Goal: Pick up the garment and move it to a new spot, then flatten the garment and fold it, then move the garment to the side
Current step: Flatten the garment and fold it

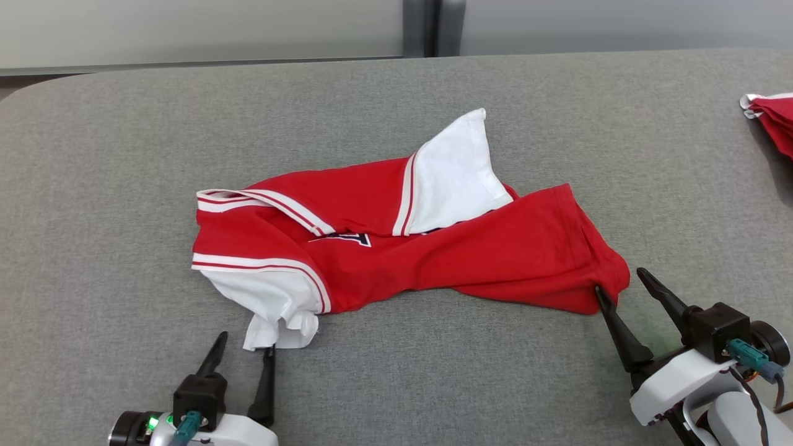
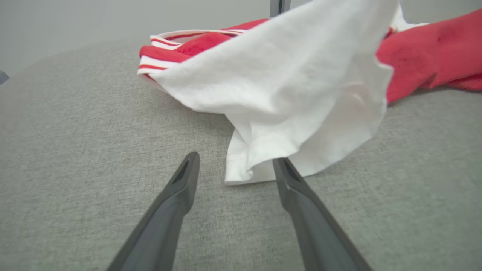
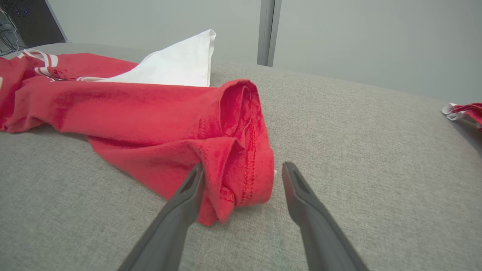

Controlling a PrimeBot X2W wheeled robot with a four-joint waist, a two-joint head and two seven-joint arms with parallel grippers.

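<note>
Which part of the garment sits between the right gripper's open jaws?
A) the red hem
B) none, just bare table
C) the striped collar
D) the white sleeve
A: the red hem bunches between the open jaws of the right gripper, while the white sleeve lies at the left gripper.

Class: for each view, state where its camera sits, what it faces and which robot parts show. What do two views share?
Head view: on the head, facing forward and down at the garment on the table; left gripper and right gripper, both open.
Left wrist view: left wrist, facing along its own fingers at the white sleeve.
Right wrist view: right wrist, facing along its own fingers at the red hem.
Shared: head and right wrist views show a second garment.
</note>
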